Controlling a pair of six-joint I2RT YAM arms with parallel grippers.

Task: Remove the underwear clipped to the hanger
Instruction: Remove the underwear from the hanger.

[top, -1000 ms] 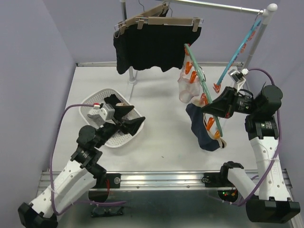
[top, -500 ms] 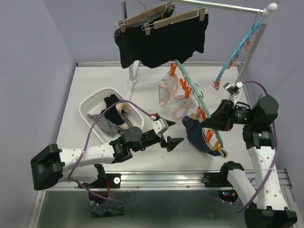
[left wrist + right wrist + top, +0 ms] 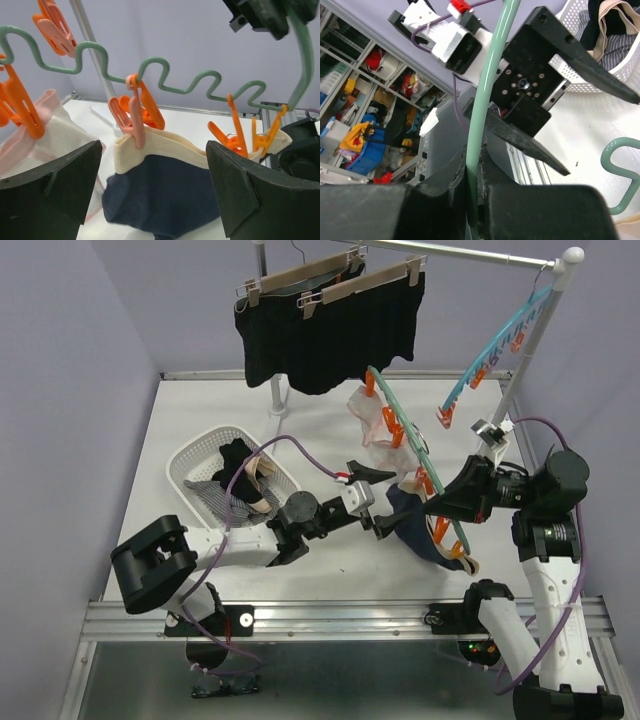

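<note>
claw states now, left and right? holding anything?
Left claw: open, empty, jaws either side of the navy underwear.
Right claw: shut on the green hanger.

The wavy green hanger [image 3: 195,82] is smooth, rounded plastic with a soft sheen. The orange clips [image 3: 145,110] hung on it are glossy hard plastic. Below it, the navy underwear [image 3: 160,200] is matt, soft cloth with a cream waistband. The white-pink underwear [image 3: 35,135] further along it is thin, pale cloth. The left end effector [image 3: 383,502] beside it has matt black, faintly grainy plastic fingers [image 3: 250,195]. Behind the hanger, the black shorts [image 3: 325,335] are dull cloth on pale wooden hangers [image 3: 365,283] under a shiny metal rail [image 3: 450,250].
</note>
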